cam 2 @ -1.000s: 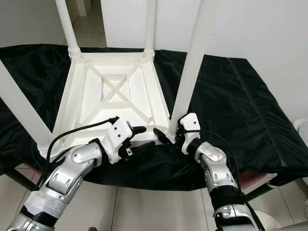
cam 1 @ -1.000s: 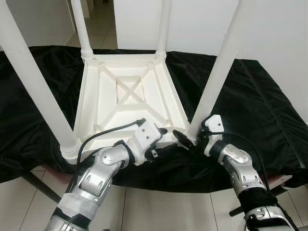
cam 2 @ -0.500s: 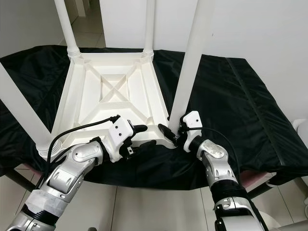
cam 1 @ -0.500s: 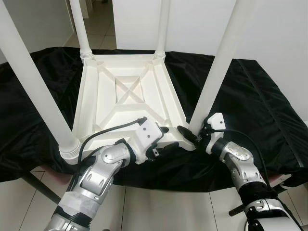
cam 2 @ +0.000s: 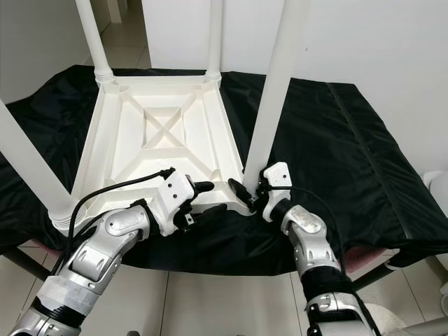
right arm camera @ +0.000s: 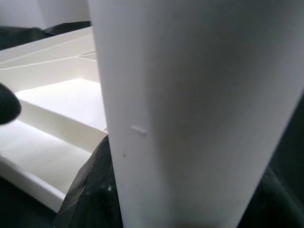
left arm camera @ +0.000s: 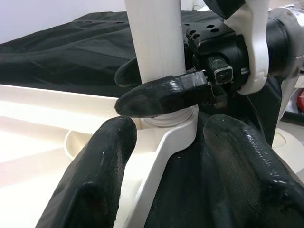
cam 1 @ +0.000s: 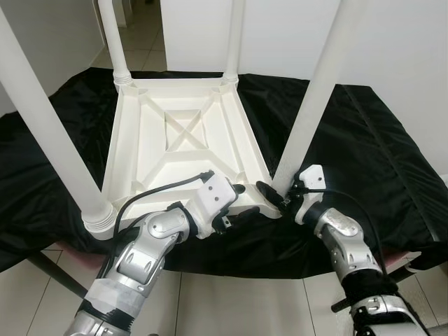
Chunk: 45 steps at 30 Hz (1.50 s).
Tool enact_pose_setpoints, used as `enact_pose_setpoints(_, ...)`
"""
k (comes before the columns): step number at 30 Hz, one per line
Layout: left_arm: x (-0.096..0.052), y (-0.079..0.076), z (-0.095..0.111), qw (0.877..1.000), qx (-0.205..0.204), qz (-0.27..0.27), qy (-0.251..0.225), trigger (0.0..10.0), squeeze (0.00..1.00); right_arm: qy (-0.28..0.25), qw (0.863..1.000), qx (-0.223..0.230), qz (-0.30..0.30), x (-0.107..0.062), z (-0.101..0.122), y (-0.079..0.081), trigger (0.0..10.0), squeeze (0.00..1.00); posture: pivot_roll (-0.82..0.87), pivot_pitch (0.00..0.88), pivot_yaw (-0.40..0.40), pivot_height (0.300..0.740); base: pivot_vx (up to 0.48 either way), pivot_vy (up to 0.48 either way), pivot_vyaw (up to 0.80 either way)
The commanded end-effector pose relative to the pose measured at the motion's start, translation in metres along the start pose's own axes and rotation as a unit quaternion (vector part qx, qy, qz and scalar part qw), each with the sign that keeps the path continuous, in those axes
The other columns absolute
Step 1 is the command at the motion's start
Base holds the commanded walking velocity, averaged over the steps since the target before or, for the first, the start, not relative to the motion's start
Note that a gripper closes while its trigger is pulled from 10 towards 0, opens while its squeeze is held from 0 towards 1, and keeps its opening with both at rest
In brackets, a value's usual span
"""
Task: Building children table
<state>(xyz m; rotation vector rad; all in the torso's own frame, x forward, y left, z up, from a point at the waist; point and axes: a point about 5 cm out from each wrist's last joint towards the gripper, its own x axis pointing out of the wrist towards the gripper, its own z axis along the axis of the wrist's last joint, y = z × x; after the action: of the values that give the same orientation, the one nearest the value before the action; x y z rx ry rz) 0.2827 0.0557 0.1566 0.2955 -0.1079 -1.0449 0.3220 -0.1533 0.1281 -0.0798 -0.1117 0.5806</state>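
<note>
Two end effectors are working at the near edge of the upturned white table (cam 1: 182, 140). Right end effector (cam 1: 276, 199) is clenching the near right leg (cam 1: 311, 105) at its base; left end effector (cam 1: 234, 203), fingers spread, is straddling the table's corner rim. Black cloth (cam 1: 364, 154) is covering the surface beneath.

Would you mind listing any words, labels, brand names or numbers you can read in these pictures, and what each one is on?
There is no readable text.
The upturned white table and its legs are plain.
The black cloth under it has no print.
The left gripper and right gripper, both at the table's near right corner, carry no legible marking.
</note>
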Motion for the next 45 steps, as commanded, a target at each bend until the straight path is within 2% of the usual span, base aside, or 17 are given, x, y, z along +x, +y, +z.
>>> enact_pose_setpoints(1, 0.001, -0.001, -0.003, 1.000, 0.005, 0.003, 0.008, 10.0, 0.00, 0.000, 1.000, -0.008, -0.008, 0.002, 0.003, 0.001, 10.0, 0.00, 0.01, 0.055, -0.041, 0.740, 0.000, 0.000, 0.00)
enact_pose_setpoints(4, 0.000, -0.002, -0.007, 1.000, 0.003, 0.006, 0.013, 10.0, 0.00, -0.004, 0.998, -0.009, -0.058, 0.001, 0.004, 0.012, 10.0, 0.00, 0.01, 0.060, -0.038, 0.740, 0.000, 0.000, 0.00)
enact_pose_setpoints(7, -0.001, -0.002, -0.007, 1.000, 0.002, 0.007, 0.014, 10.0, 0.00, -0.002, 0.997, -0.014, -0.081, 0.001, 0.004, 0.017, 10.0, 0.00, 0.01, 0.062, -0.036, 0.740, 0.000, 0.000, 0.00)
enact_pose_setpoints(9, -0.001, -0.003, -0.009, 1.000, 0.003, 0.005, 0.017, 10.0, 0.00, 0.006, 0.987, 0.008, -0.158, 0.000, -0.003, 0.028, 10.0, 0.00, 0.00, 0.065, -0.031, 0.740, 0.000, 0.000, 0.00)
enact_pose_setpoints(10, -0.001, -0.003, -0.009, 1.000, 0.003, 0.005, 0.017, 10.0, 0.00, 0.006, 0.987, 0.008, -0.158, 0.000, -0.003, 0.028, 10.0, 0.00, 0.00, 0.065, -0.031, 0.740, 0.000, 0.000, 0.00)
enact_pose_setpoints(13, 0.000, -0.005, -0.010, 1.000, 0.006, 0.001, 0.020, 10.0, 0.00, 0.017, 0.956, 0.030, -0.290, -0.007, -0.010, 0.033, 10.0, 0.00, 0.00, 0.069, -0.027, 0.740, 0.000, 0.000, 0.00)
enact_pose_setpoints(16, 0.000, -0.005, -0.010, 1.000, 0.007, 0.000, 0.020, 10.0, 0.00, 0.018, 0.950, 0.031, -0.311, -0.008, -0.010, 0.034, 10.0, 0.00, -0.01, 0.070, -0.025, 0.740, 0.000, 0.000, 0.00)
enact_pose_setpoints(18, 0.001, -0.005, -0.010, 1.000, 0.008, -0.001, 0.020, 10.0, 0.00, 0.017, 0.938, 0.033, -0.344, -0.008, -0.007, 0.036, 10.0, 0.00, -0.01, 0.071, -0.024, 0.740, 0.000, 0.000, 0.00)
enact_pose_setpoints(26, 0.003, -0.007, -0.009, 1.000, 0.009, -0.006, 0.017, 10.0, 0.00, 0.000, 0.943, 0.025, -0.332, -0.005, 0.003, 0.040, 10.0, 0.00, -0.01, 0.063, -0.019, 0.740, 0.000, 0.000, 0.00)
enact_pose_setpoints(27, 0.003, -0.006, -0.009, 1.000, 0.011, -0.006, 0.017, 10.0, 0.00, -0.007, 0.946, 0.033, -0.322, -0.006, 0.004, 0.038, 10.0, 0.97, -0.01, 0.061, -0.021, 0.740, 0.000, 0.000, 0.00)
enact_pose_setpoints(28, 0.003, -0.004, -0.009, 1.000, 0.013, -0.005, 0.018, 10.0, 0.00, -0.017, 0.948, 0.041, -0.315, -0.006, 0.006, 0.037, 10.0, 1.00, 0.00, 0.059, -0.022, 0.740, 0.000, 0.000, 0.00)
enact_pose_setpoints(36, 0.001, -0.002, -0.009, 1.000, 0.018, 0.002, 0.020, 10.0, 0.00, -0.044, 0.950, 0.029, -0.308, -0.009, 0.014, 0.039, 10.0, 1.00, 0.00, 0.058, -0.026, 0.740, 0.000, 0.000, 0.00)
enact_pose_setpoints(42, -0.001, 0.002, -0.008, 0.999, 0.022, 0.019, 0.016, 10.0, 0.00, -0.067, 0.955, 0.017, -0.288, -0.025, 0.021, 0.047, 10.0, 1.00, 0.01, 0.061, -0.034, 0.740, 0.000, 0.000, 0.00)
enact_pose_setpoints(43, -0.002, 0.005, -0.007, 0.999, 0.021, 0.026, 0.014, 10.0, 0.00, -0.072, 0.957, 0.022, -0.280, -0.030, 0.022, 0.049, 10.0, 0.00, 0.01, 0.063, -0.036, 0.740, 0.000, 0.000, 0.00)
enact_pose_setpoints(45, -0.005, 0.010, -0.004, 0.999, 0.012, 0.040, 0.004, 10.0, 0.00, -0.086, 0.959, 0.032, -0.268, -0.040, 0.026, 0.054, 10.0, 0.00, 0.01, 0.066, -0.034, 0.740, 0.000, 0.000, 0.00)
